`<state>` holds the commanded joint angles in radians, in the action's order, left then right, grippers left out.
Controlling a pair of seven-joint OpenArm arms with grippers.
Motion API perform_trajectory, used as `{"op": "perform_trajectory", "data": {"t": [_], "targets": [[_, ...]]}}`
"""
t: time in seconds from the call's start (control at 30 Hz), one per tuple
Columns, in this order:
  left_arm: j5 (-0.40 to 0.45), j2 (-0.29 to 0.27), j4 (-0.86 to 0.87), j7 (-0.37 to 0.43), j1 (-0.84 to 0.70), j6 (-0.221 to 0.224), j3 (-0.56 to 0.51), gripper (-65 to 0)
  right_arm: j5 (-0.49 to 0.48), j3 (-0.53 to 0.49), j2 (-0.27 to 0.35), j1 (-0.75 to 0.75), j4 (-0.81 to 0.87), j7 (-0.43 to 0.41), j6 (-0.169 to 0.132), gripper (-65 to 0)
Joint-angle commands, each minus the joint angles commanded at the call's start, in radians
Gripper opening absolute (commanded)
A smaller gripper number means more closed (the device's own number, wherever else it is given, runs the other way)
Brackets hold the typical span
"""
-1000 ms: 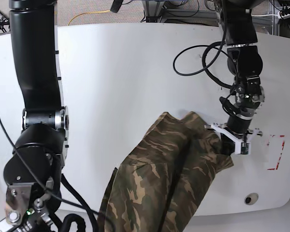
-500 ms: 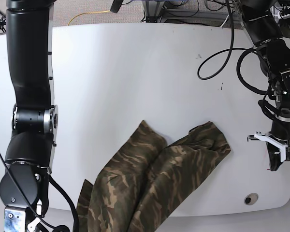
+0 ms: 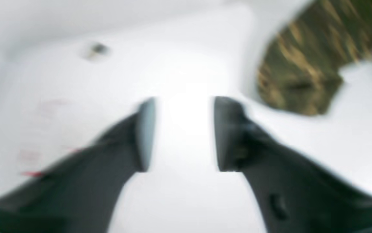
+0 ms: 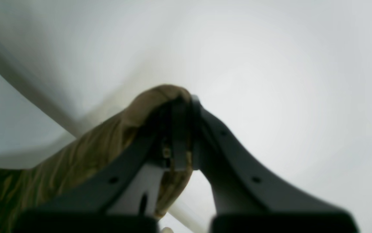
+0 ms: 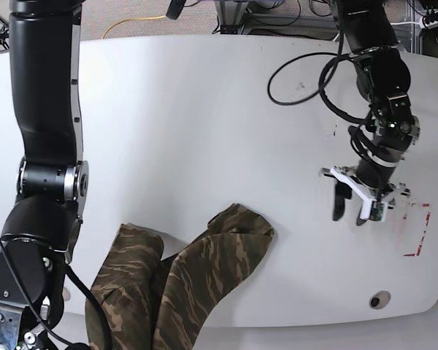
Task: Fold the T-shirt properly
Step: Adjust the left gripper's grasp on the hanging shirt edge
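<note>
The camouflage T-shirt [image 5: 182, 281] lies bunched at the front of the white table [image 5: 204, 109] and spills over its near edge. My left gripper [image 5: 350, 208] hovers open to the right of the T-shirt, well apart from it. In the left wrist view the left gripper [image 3: 182, 132] holds nothing, and a T-shirt [image 3: 299, 64] corner lies ahead to the right. In the right wrist view the right gripper [image 4: 182, 129] is shut on an olive-tan fold of the T-shirt [image 4: 75, 161]. In the base view the right gripper is hidden below the frame.
The right arm [image 5: 47, 182] stands tall along the table's left side. Red tape marks [image 5: 417, 230] and a small round hole [image 5: 379, 300] sit at the right front. A black cable [image 5: 299, 73] loops by the left arm.
The T-shirt has been dragged left and further over the front edge. My left gripper, on the shirt a second ago, swung right and has since moved back left and up, open.
</note>
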<state>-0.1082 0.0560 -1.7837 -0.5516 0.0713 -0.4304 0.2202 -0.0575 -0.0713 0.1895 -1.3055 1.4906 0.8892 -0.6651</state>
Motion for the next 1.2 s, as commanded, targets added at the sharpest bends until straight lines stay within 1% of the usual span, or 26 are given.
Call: {"op": "perform_trajectory", "data": {"t": [0.03,0.13,0.2,0.23,0.27,0.37,0.5,0.57,0.7,0.83,0.93,1.2], "targets": [[0.0,-0.014,0.006,0.0,0.0,0.0,-0.012,-28.6,0.002,0.0,-0.011,0.0,0.008,0.0,0.0,-65.0],[0.002,-0.052,0.008,0.0,0.0,0.0,-0.02,-31.4,-0.005,-0.008,-0.02,0.0,0.018,0.0,-0.002,-65.0],[0.002,-0.064,0.005,0.0,0.0,0.0,-0.02,-32.6,-0.008,-0.044,-0.021,0.0,0.02,0.0,-0.002,-65.0],[0.002,-0.064,0.005,0.0,0.0,0.0,-0.02,-32.5,-0.008,-0.06,-0.028,0.0,0.025,0.0,-0.002,-65.0],[0.002,-0.061,0.005,0.0,0.002,0.0,-0.018,-32.4,-0.008,-0.063,-0.051,0.0,0.028,0.0,-0.002,-65.0],[0.002,-0.06,0.008,0.0,0.005,0.0,-0.014,-32.4,0.0,-0.066,-0.092,0.0,0.029,0.0,-0.008,-65.0],[-0.002,-0.035,0.003,0.0,0.002,0.0,-0.012,-32.4,-0.006,-0.068,-0.152,0.0,0.051,0.0,-0.009,-65.0],[-0.005,-0.018,0.008,0.0,0.0,0.0,0.012,-32.4,-0.005,-0.068,-0.189,0.0,0.077,0.0,-0.009,-65.0],[-0.005,-0.015,0.02,0.0,-0.003,0.0,0.077,-32.4,-0.006,-0.117,-0.259,0.0,0.084,0.002,-0.009,-65.0],[-0.005,-0.011,0.032,0.0,-0.02,0.0,0.098,-32.4,-0.008,-0.118,-0.325,0.0,0.083,0.002,-0.009,-65.0],[-0.005,-0.011,0.031,0.0,-0.034,-0.002,0.13,-32.4,-0.009,-0.118,-0.345,0.0,0.077,0.002,-0.008,-65.0],[-0.003,-0.011,0.052,0.0,-0.035,-0.003,0.129,-32.2,-0.005,-0.118,-0.347,0.0,0.084,0.002,-0.002,-65.0]]}}
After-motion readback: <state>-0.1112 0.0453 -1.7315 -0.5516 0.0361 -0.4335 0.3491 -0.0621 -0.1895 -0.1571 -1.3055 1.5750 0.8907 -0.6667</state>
